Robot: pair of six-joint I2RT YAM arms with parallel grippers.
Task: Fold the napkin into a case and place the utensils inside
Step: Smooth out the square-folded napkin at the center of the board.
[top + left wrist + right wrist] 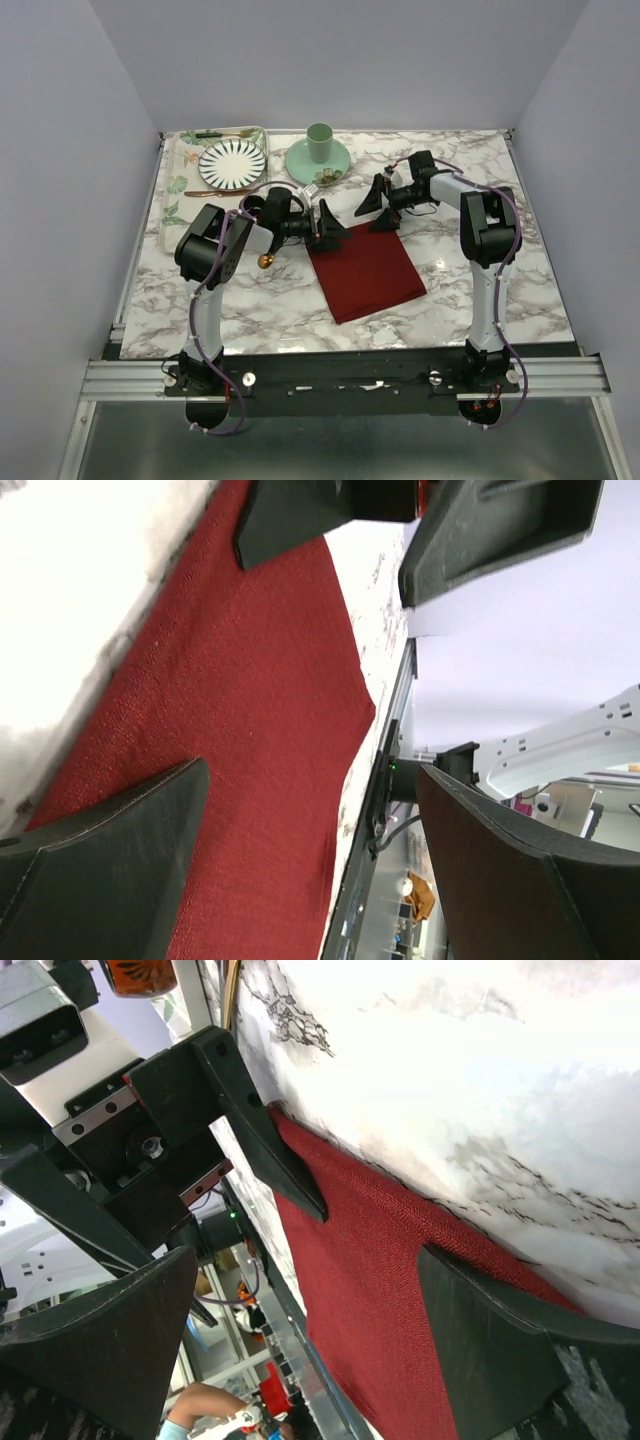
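Napkin flat on marble table. Left gripper and right gripper at far corners, fingers spread wide, nothing gripped. Striped plate, green cup only in top view. Wrist views: cloth weave, opposite fingers.

Napkin is rendered as matt, coarsely woven cloth; worktop as glossy marble; left tool as matt plastic.

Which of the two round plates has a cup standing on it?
The plain green plate, straight on the marble table, carries the green cup. The other plate, white with dark stripes, lies on the leaf-patterned tray without a cup.
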